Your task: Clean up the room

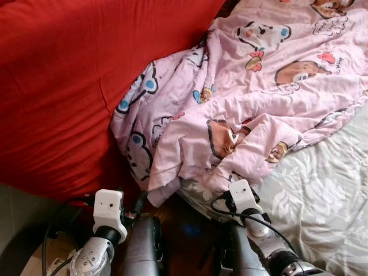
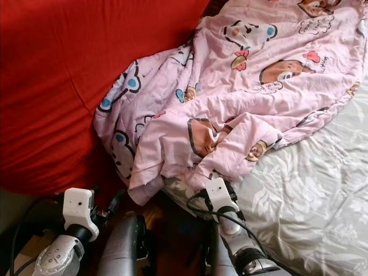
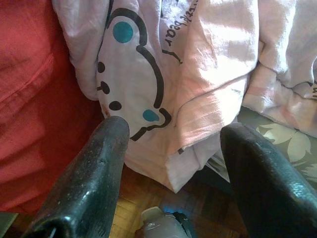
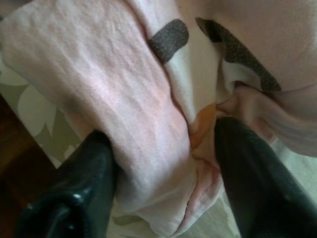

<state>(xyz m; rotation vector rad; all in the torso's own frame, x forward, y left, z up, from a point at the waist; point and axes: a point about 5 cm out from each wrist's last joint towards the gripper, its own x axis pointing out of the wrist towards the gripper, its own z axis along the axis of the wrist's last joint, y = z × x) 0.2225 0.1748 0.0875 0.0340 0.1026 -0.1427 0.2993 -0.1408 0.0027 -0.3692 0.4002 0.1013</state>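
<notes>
One pink cartoon-print blanket [image 1: 259, 98] lies crumpled across the grey floral sheet [image 1: 322, 195] of the bed, its near corner spilling over the edge toward the wooden floor [image 3: 143, 198], hard up against a big red cushion [image 1: 57, 86]. Right gripper [image 4: 163, 163] has its two black fingers spread wide with a thick fold of the pink cloth between them, not yet pinched. Left gripper [image 3: 171, 144] hovers just short of the hanging corner, fingers likewise wide apart, nothing held. The cloth looks thin, soft and light; likely to sag and slide rather than lift as a sheet. Best purchase, I'd judge, is a bunched fold or the doubled hem at the corner, where there is bulk to bite on.
</notes>
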